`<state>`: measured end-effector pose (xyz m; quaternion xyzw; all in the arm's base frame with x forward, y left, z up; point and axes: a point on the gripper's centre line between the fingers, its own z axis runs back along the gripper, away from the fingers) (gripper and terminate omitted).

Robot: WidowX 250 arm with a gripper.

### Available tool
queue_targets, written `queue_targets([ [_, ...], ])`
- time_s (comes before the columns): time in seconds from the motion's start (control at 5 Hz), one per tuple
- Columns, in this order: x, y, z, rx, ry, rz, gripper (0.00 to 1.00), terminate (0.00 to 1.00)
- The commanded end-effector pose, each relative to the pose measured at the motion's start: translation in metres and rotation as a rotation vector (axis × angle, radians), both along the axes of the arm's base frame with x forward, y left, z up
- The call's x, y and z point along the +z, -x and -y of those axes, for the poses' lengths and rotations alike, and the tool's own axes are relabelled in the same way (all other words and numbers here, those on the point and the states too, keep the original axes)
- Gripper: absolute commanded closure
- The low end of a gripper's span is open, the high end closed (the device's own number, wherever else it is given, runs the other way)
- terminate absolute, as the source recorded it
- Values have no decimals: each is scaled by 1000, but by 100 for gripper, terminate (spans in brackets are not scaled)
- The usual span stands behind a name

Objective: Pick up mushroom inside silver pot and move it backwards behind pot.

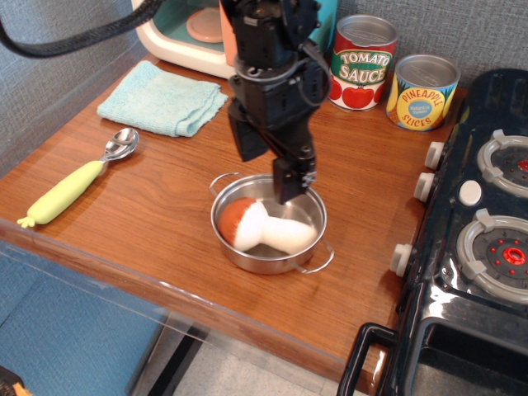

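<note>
A grey textured wall backs a wooden table (165,181), with a clear panel along its front edge and a blue surface and grey floor below it. At the right stands a black toy stove (470,247) with white knobs and round burners, touching the table's side. At the back left sits a toy microwave (186,33) in cream and teal with a salmon door. The black arm (268,49) comes down from the top over the middle of the table, a thick cable looping off to the upper left. Its gripper (266,165) hangs just above the back rim of the pot (268,223), its two fingers spread apart and empty; one finger (293,177) reaches down to the pot's rear edge, the other (243,136) sits higher to the left. The pot stands near the table's front edge, wire handles at back left and front right. The mushroom (264,229) lies on its side inside the pot, brown cap to the left, white stem pointing right. A light blue cloth (161,101) lies folded in front of the microwave. Two cans stand at the back: tomato sauce (361,62) and, right of it, pineapple slices (422,92). A spoon (78,177) with a yellow-green handle lies on the left.
</note>
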<state>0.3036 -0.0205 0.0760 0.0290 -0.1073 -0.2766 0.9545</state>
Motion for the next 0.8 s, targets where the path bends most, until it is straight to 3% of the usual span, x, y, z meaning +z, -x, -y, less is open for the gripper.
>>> queue_targets([
  [0.0,-28,4,-20,-4,-66,-50,0,0],
  [0.2,-35,9,-13,-42,-83,-59,0,0],
  [0.4,-39,10,-13,-45,-83,-59,100,0],
  [0.6,-38,9,-14,-48,-91,-55,100,0],
])
